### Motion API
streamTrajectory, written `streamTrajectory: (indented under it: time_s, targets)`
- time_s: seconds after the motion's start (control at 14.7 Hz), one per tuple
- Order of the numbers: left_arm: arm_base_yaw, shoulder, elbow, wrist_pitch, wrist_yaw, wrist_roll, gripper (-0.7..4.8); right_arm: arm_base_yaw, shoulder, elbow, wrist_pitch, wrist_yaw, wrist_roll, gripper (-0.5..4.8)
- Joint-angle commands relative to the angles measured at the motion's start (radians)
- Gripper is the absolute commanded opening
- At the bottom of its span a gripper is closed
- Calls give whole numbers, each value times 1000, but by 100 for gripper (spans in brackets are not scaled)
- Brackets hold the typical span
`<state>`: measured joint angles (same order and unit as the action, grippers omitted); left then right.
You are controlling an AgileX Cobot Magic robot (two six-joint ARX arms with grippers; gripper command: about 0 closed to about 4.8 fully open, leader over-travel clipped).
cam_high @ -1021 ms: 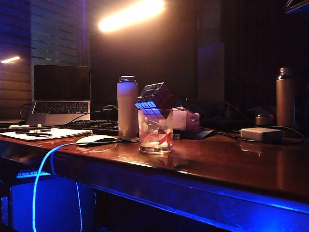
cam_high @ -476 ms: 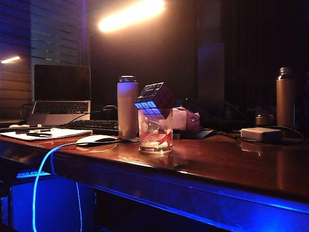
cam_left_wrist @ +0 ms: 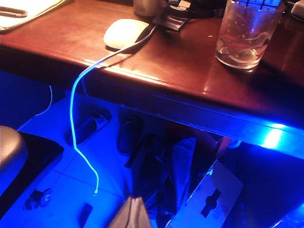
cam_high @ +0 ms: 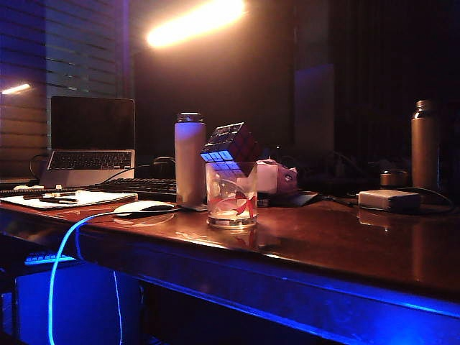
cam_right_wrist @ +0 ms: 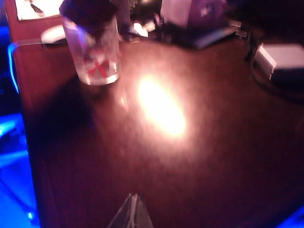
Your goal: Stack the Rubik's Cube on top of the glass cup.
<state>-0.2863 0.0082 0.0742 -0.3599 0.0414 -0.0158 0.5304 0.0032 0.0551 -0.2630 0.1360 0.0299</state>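
Glossy reddish-brown wood is seen across the whole desk (cam_high: 338,244), and near its front edge the glass cup (cam_high: 231,195) is found standing upright, red-and-white print showing. On the rim of that cup the Rubik's Cube (cam_high: 228,145) is seen perched, tilted corner-down rather than flat, with part of it dipping into the mouth. From the cup, a pale bottle (cam_high: 190,158) is placed at about ten o'clock, just beside it; a white mouse (cam_high: 143,208) is found at nine o'clock, and a flat pale box (cam_high: 389,199) well apart at three o'clock.

No arm is caught in the exterior view. In the left wrist view, the left gripper (cam_left_wrist: 132,213) is seen only as closed-together tips, hung out past the desk edge over the floor, nothing held; the cup (cam_left_wrist: 244,32) is well apart from it. In the right wrist view, blurred, the right gripper (cam_right_wrist: 131,212) is shown pinched fully together and empty above bare wood, the cup (cam_right_wrist: 92,52) at about eleven o'clock, its dark-topped load just made out.

The stacking itself is judged done, and the step in hand is read as the retreat. What remains is judged slight: both arms are to be kept clear, since a nudge could topple the tilted cube.
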Motion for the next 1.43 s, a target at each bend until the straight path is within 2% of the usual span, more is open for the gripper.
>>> streamTrajectory:
  time_s: [0.07,0.27,0.41,0.75,1.02,1.16,1.43]
  targets:
    - [1,0,2,8,0,2,-3,0,-1,-1,-31,0,23,-6]
    - [9,-3,2,8,0,2,-3,0,-1,-1,-27,0,27,-6]
    - [52,-3,2,8,3,2,-3,0,-1,-1,-27,0,27,-6]
    - [304,-8,2,8,3,2,-3,0,-1,-1,-28,0,27,-6]
    - [276,-7,2,8,7,2,-3,-8,-1,-2,-29,0,27,-6]
    - [277,-7,2,8,6,2,-3,-86,-1,-2,-29,-7,27,-6]
    - [278,-7,2,8,6,2,-3,-323,-1,-8,-18,-2,27,-6]
